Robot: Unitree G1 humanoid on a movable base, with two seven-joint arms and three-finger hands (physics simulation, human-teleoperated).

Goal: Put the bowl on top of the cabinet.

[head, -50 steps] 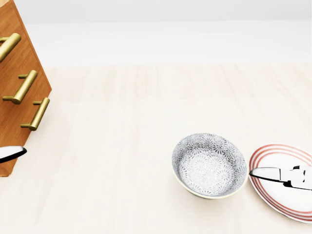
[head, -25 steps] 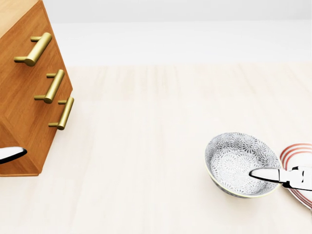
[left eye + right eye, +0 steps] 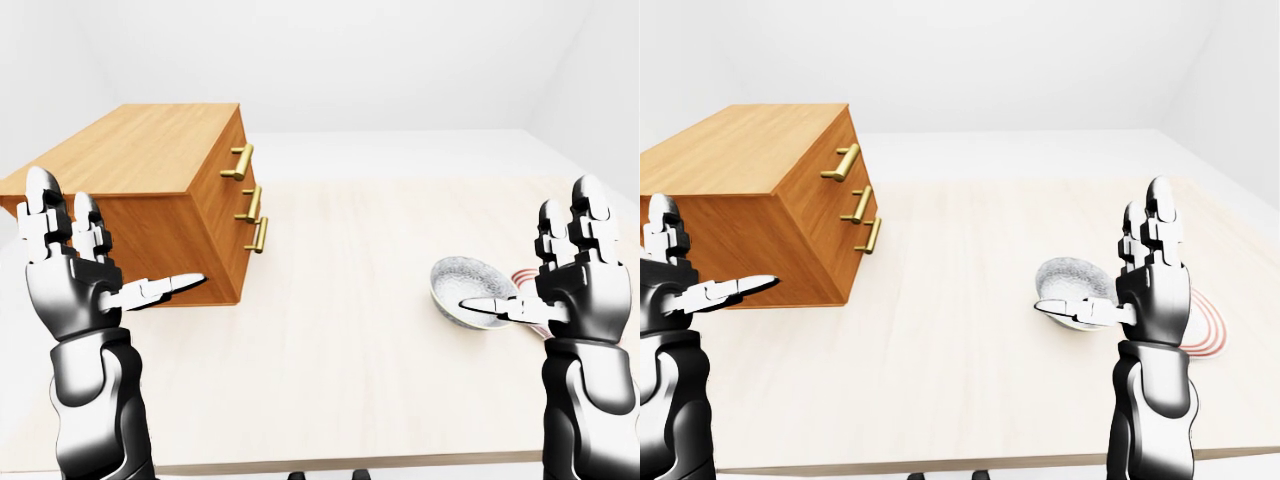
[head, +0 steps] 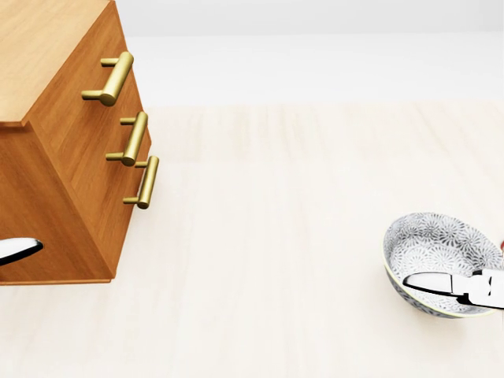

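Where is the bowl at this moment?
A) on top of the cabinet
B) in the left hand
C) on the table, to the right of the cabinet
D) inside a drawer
C: in the head view the bowl stands on the table, far to the right of the cabinet.

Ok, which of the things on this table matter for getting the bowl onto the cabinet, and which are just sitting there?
Belongs to the job: patterned bowl, resting on the light wooden table; wooden cabinet with three brass handles; left hand and right hand, both open, holding nothing.

Just lying about: red-ringed plate, right of the bowl in the right-eye view.
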